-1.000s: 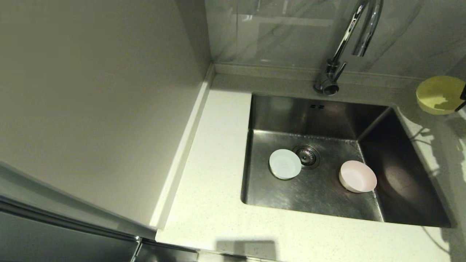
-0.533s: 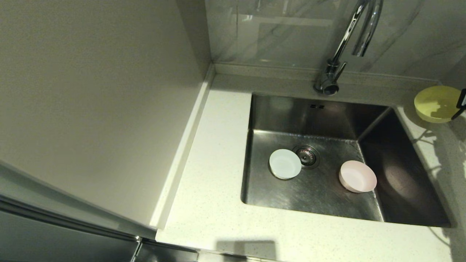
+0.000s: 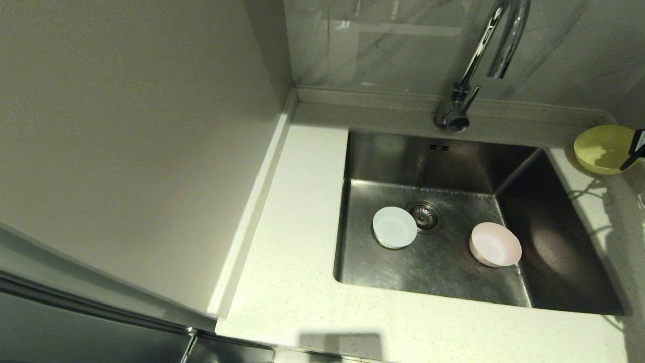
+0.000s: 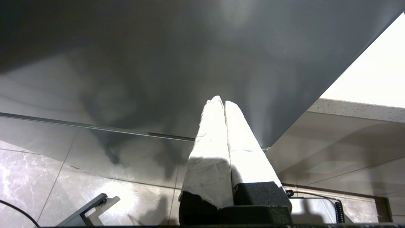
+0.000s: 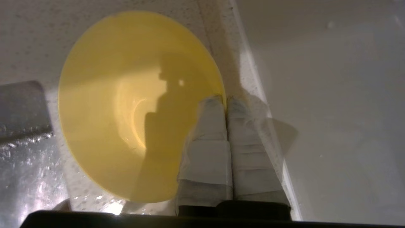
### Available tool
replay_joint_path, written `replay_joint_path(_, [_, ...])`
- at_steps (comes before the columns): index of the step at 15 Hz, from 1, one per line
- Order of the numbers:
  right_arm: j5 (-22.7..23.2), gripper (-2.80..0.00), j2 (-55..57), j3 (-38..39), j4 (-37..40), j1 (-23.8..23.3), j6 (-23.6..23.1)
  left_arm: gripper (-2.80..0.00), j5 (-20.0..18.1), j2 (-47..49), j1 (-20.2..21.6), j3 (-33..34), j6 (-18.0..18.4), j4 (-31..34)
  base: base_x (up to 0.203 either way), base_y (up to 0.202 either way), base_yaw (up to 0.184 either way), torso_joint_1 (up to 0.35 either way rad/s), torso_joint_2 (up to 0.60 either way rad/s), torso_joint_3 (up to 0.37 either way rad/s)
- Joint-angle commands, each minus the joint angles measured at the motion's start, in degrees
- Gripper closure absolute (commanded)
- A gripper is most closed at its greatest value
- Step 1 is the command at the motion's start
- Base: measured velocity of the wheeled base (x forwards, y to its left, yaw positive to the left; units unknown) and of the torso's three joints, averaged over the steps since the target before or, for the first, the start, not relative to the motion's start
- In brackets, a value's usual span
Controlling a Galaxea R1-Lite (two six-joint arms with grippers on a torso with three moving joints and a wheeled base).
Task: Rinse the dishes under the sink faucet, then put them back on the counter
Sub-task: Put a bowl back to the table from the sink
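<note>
From the head view, the yellow-green bowl (image 3: 602,148) sits at the far right on the worktop (image 3: 297,282), just beyond the back right corner of the sink (image 3: 564,252), with a dark sliver of the right gripper (image 3: 636,147) at its right rim; whether the bowl rests fully on the stone or hangs just above it is hard to tell from here. The white bowl (image 3: 394,227) lies on the sink floor touching the round drain (image 3: 425,216), and the pink bowl (image 3: 495,244) lies well to its right, upright by the right wall of the basin. The faucet (image 3: 484,50) arches over the back edge and no water shows running from its spout. The left wrist view shows only the left gripper (image 4: 224,104), parked low beside a dark cabinet front above a tiled floor, its white-wrapped jaws pressed together on nothing. The right wrist view shows the right gripper's jaws pinching the rim of the yellow-green bowl, one finger inside and one outside, the bowl upright over speckled stone next to the raised back edge, with a wet corner of the sink beside it. By this reckoning one bowl of three is at or nearly at its place on the worktop and not yet let go, while two bowls in the sink await rinsing and return.
</note>
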Motion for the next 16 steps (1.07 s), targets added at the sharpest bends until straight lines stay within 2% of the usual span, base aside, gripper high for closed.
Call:
replay_joint_path(1, [0.04,-2.8,0.62,-0.55,0.03,0.03,-0.05,0.0,0.02,-0.09,0.0,0.0,-0.03,-0.02,0.0,0.0,0.0,0.0,0.0,0.0])
replay_joint_path(7, [0.17,-2.8,-1.89,-1.27,-1.32,0.03,0.14,0.0,0.02,-0.09,0.0,0.0,-0.03,-0.02,0.0,0.0,0.0,0.0,0.0,0.0])
replay_joint_path(9, [1.47,-2.8,-5.53,-0.53,-1.17,0.31,0.41,0.0,0.02,-0.09,0.0,0.0,-0.03,-0.02,0.0,0.0,0.0,0.0,0.0,0.0])
replay_joint_path(12, [12.44,-2.8,-15.59,7.04,-1.22,2.39,-0.16,0.0,0.02,-0.09,0.0,0.0,-0.03,-0.02,0.0,0.0,0.0,0.0,0.0,0.0])
replay_joint_path(14, [20.65,-2.8,-23.08,14.04,-1.45,6.57,-1.37,0.0,0.02,-0.09,0.0,0.0,-0.03,-0.02,0.0,0.0,0.0,0.0,0.0,0.0])
replay_joint_path(16, [23.91,-2.8,-25.48,17.25,2.0,10.59,-4.2,0.0,0.02,-0.09,0.0,0.0,-0.03,-0.02,0.0,0.0,0.0,0.0,0.0,0.0])
